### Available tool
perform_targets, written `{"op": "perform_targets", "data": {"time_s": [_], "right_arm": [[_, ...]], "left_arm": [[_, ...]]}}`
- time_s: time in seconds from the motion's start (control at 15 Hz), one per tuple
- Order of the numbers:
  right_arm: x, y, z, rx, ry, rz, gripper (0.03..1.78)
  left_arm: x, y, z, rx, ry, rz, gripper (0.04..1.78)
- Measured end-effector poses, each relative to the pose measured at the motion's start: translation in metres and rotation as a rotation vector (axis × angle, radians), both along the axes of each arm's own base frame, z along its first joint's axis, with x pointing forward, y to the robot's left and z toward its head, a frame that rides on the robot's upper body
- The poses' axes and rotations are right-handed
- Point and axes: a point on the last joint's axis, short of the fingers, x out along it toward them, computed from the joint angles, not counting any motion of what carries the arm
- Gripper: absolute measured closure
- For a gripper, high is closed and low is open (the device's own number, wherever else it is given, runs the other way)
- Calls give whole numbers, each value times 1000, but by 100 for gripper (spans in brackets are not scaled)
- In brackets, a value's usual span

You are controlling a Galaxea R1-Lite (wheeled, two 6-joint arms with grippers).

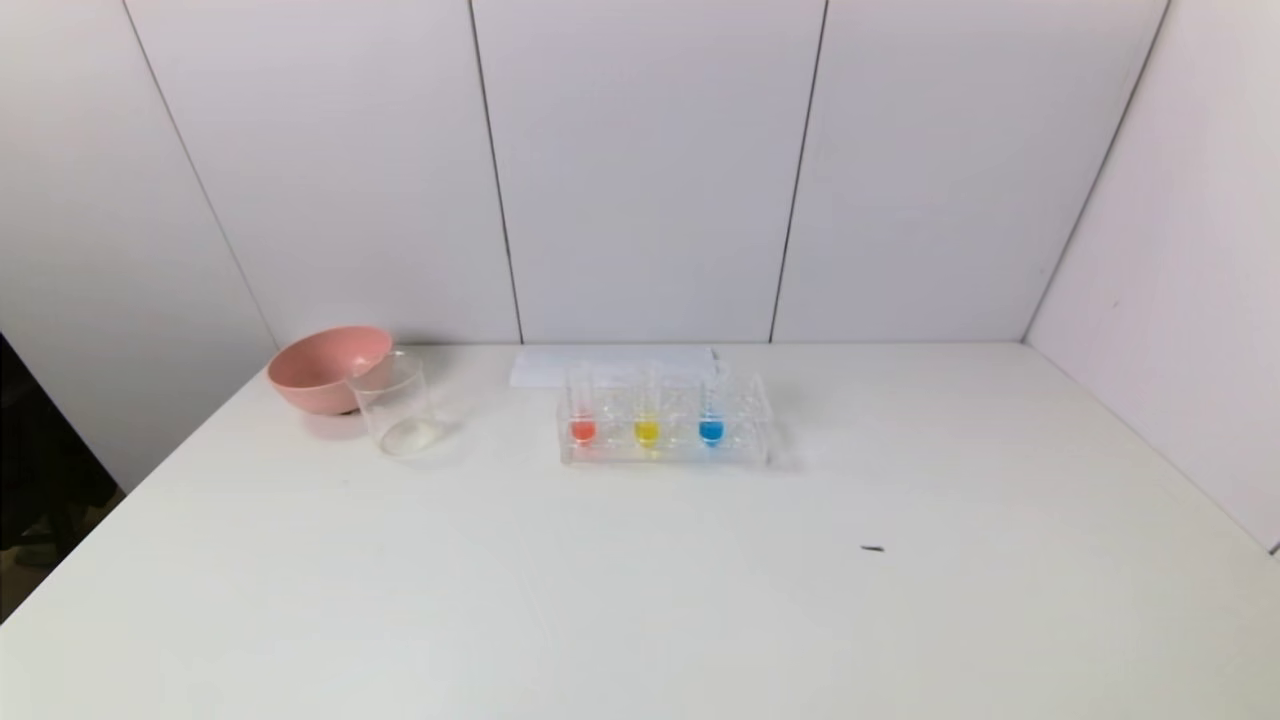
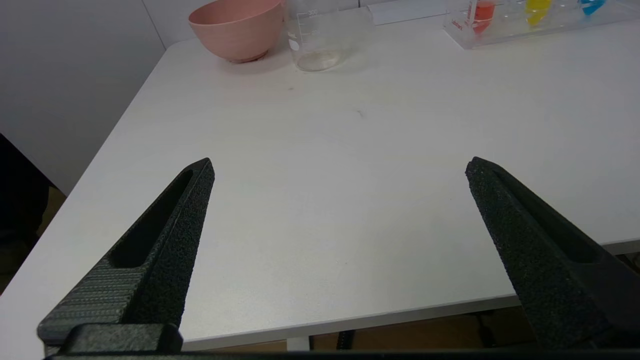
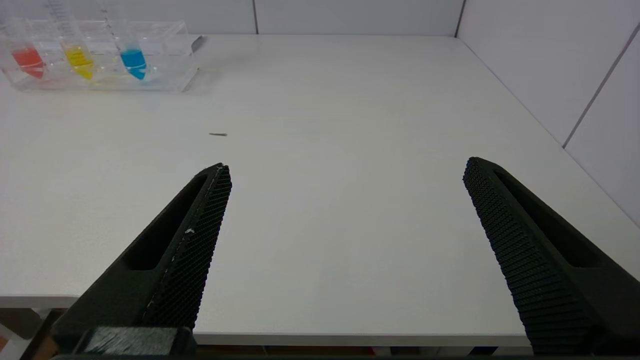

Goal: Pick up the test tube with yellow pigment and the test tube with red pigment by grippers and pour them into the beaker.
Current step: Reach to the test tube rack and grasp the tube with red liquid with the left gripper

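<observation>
On the white table (image 1: 640, 580), a clear plastic tube rack (image 1: 665, 448) stands toward the far side, near the back wall, with three slim clear tubes upright in it. The test tube with red pigment (image 1: 582, 428) is at the rack's left end, the test tube with yellow pigment (image 1: 647, 430) stands just beside it in the middle, and a tube of blue liquid (image 1: 711, 429) sits to the right of that. Off to the left of the rack, well apart from it, is the clear cylindrical glass beaker (image 1: 398, 408), and a round pink bowl (image 1: 328, 367) sits just behind it and to its left, their outlines overlapping in the head view. A flat white sheet (image 1: 612, 365) lies behind the rack. Neither arm appears in the head view. The left gripper (image 2: 340, 167) hangs at the near edge of the table, its two black textured fingers (image 2: 175, 225) spread wide with nothing between them; the beaker, bowl and rack all lie well ahead of it across bare table. The right gripper (image 3: 345, 167) is likewise at the near edge, jaws wide apart and empty, with the rack and its three tubes far ahead on its left-hand side. A small dark speck (image 1: 872, 548) lies on the table between the right gripper and the rack.
</observation>
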Motion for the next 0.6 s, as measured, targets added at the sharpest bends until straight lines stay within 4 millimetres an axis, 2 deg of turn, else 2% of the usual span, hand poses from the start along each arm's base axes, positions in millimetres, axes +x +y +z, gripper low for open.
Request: {"op": "perform_targets", "data": {"time_s": [0.6], "right_arm": [[0, 0, 0, 0, 0, 0, 11]], "left_arm": [[0, 0, 0, -1, 0, 0, 6]]}}
